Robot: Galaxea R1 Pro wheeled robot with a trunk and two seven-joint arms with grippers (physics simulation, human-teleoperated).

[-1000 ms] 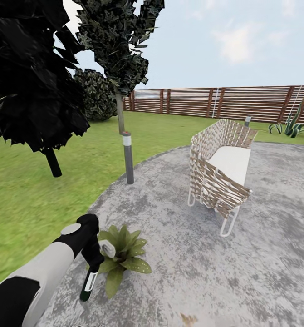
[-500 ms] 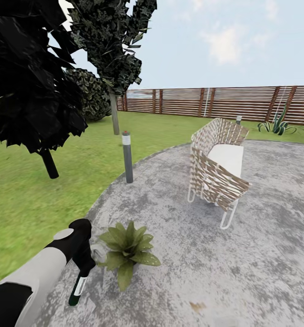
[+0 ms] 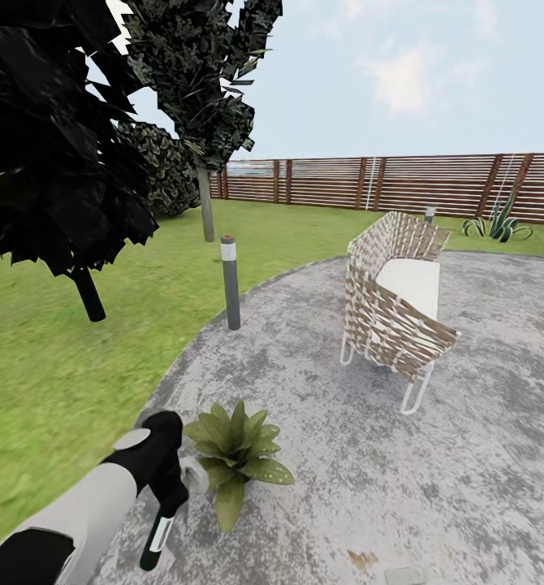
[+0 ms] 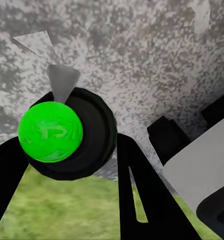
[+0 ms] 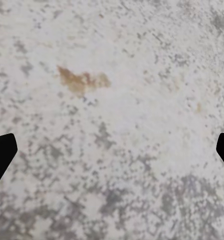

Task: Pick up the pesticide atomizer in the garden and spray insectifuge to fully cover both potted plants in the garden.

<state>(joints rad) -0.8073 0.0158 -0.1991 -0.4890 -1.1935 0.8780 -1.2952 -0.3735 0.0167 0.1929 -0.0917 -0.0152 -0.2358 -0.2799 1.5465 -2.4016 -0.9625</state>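
Left gripper (image 3: 165,487): near left of the head view, fingers pinched on the bottle (image 3: 157,538), which hangs pointing down over the paved patio (image 3: 467,455), just left of a potted plant (image 3: 238,455). In the left wrist view the bottle (image 4: 71,132) sits between the black fingers (image 4: 142,195), its round end bright green.

Right gripper (image 5: 112,150): fingertips spread wide at both edges of the right wrist view, above speckled grey paving with a brown stain (image 5: 81,80).

Surroundings: grey post (image 3: 230,283) with red top at the patio's far left edge; woven bench (image 3: 395,305) to the right; lawn (image 3: 53,366) on the left; dark tree (image 3: 53,130); slatted wooden fence (image 3: 386,183) far behind; striped spiky plant (image 3: 496,223) far right.
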